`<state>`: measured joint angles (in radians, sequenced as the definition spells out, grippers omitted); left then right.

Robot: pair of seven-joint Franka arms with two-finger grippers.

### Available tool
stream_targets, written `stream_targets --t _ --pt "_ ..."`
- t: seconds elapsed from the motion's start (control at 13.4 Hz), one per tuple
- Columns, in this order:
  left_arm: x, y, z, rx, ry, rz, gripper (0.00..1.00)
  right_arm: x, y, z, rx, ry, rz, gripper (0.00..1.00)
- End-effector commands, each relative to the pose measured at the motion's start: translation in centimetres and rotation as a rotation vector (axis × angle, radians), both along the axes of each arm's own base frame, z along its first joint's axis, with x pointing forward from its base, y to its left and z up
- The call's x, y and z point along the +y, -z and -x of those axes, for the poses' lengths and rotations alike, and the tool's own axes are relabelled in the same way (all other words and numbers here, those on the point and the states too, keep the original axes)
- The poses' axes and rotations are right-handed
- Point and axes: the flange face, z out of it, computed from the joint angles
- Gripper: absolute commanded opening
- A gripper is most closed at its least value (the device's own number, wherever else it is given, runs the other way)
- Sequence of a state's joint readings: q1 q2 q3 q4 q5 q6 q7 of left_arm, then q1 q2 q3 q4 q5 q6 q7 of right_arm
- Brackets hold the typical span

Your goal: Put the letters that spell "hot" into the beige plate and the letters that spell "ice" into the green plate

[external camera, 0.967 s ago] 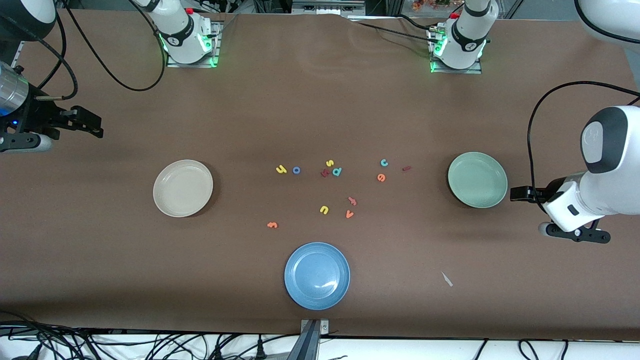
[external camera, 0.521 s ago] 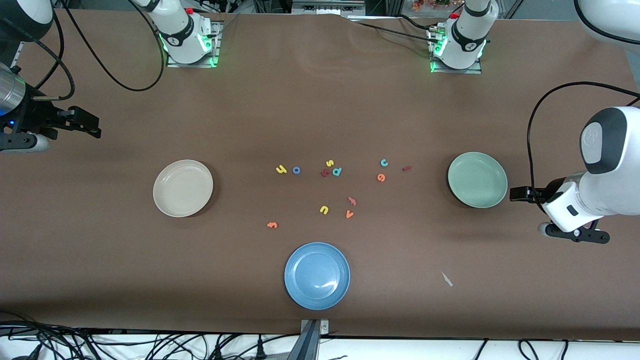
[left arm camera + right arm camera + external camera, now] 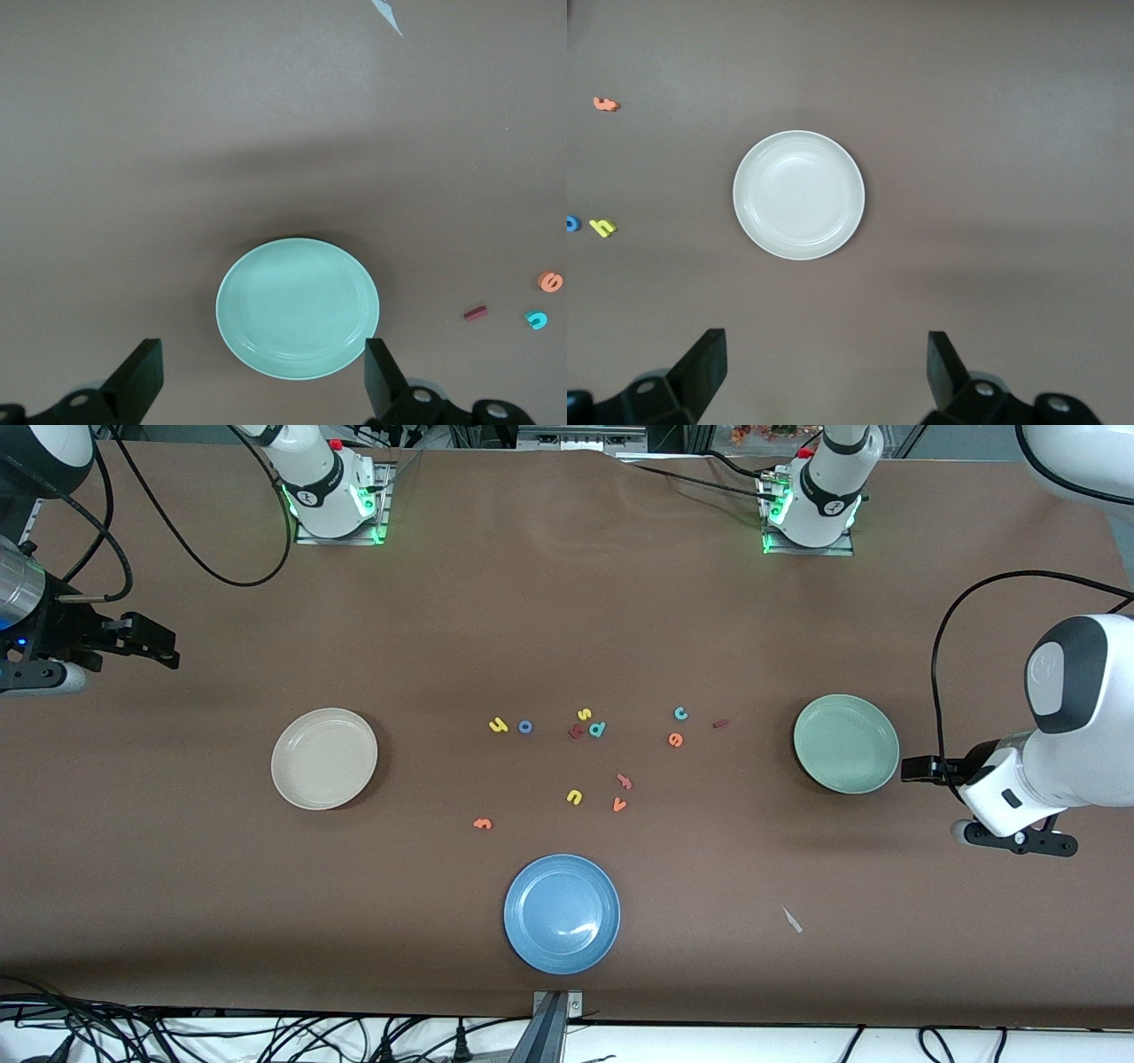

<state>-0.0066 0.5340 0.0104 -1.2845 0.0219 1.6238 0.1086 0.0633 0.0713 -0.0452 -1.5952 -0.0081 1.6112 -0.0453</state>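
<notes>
The beige plate [image 3: 324, 759] [image 3: 799, 195] lies toward the right arm's end of the table, the green plate [image 3: 846, 744] [image 3: 298, 307] toward the left arm's end. Between them lie the yellow h [image 3: 498, 725] [image 3: 604, 227], blue o [image 3: 525, 727] [image 3: 571, 223] and orange t [image 3: 482, 824] [image 3: 605, 104]. Closer to the green plate are the teal c [image 3: 680, 713] [image 3: 535, 319], orange e [image 3: 676, 740] [image 3: 550, 282] and dark red i [image 3: 720, 724] [image 3: 476, 312]. My left gripper [image 3: 917, 769] [image 3: 262, 350] hangs open beside the green plate. My right gripper [image 3: 159, 646] [image 3: 824, 338] hangs open over bare table.
A blue plate [image 3: 562, 913] sits near the front edge. Spare letters lie in the middle: yellow s [image 3: 584, 714], teal p/d [image 3: 597, 729], a larger dark red letter [image 3: 575, 732], yellow u [image 3: 574, 797], orange v [image 3: 619, 804], a salmon letter [image 3: 625, 781]. A white scrap [image 3: 792, 919] lies nearby.
My right gripper has barely moved. The left arm has barely shifted. No letter or plate has moved.
</notes>
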Motion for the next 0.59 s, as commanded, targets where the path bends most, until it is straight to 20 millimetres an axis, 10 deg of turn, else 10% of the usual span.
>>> stream_targets --t 0.0,0.52 --pt "-0.25 -0.11 0.28 0.01 -0.02 0.027 1.0 0.21 -0.95 0.14 0.004 -0.012 -0.044 1.0" --pt "-0.25 -0.04 0.3 0.012 -0.019 0.028 1.0 0.26 -0.7 0.14 0.01 -0.023 -0.032 1.0"
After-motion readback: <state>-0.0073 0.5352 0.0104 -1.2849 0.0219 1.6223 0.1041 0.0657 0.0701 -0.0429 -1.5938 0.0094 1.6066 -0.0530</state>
